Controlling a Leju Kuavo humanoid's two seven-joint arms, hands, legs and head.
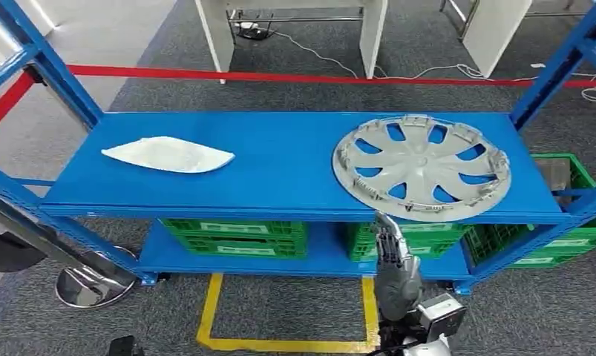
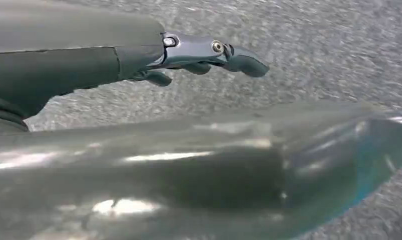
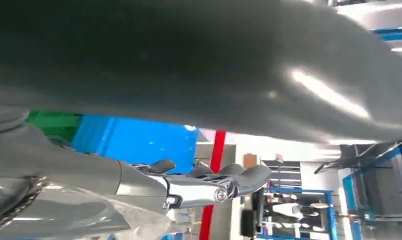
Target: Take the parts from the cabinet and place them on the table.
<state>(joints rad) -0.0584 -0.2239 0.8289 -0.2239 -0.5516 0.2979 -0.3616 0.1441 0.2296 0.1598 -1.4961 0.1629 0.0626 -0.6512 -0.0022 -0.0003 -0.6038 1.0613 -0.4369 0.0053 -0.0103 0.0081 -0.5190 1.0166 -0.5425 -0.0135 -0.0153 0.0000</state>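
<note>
- Scene: a blue rack serves as the cabinet; its upper shelf point(image 1: 280, 163) carries two parts.
- Part one: a silver wheel cover point(image 1: 421, 167) lies flat at the 3 o'clock end of the shelf, its near rim overhanging the front edge.
- Part two: a white bagged part point(image 1: 168, 154) lies flat at the 9 o'clock end, well apart from the wheel cover.
- Lower shelf: green crates point(image 1: 235, 236) stand beneath, with another green crate beside the rack at 3 o'clock. Their contents cannot be made out.
- Right robot hand point(image 1: 390, 248): raised at 6 o'clock, fingers pointing up, directly below the overhanging rim of the wheel cover. Contact with the rim cannot be confirmed. The fingers look loosely extended and apart, with nothing between them; the right wrist view shows the same, with a large grey surface close to the camera, the hand's own thumb.
- Left robot hand point(image 2: 138, 57): seen in the left wrist view over grey carpet, fingers slack and empty, holding nothing.
- Step in hand, as judged: the approach to the first pick; neither part has left the shelf.
- Next move calls for: fingers under the overhanging rim and thumb above it, then a firm pinch before lifting.
- Risk, as judged: the broad, thin cover may tilt or slide off the edge if held at one point only.
</note>
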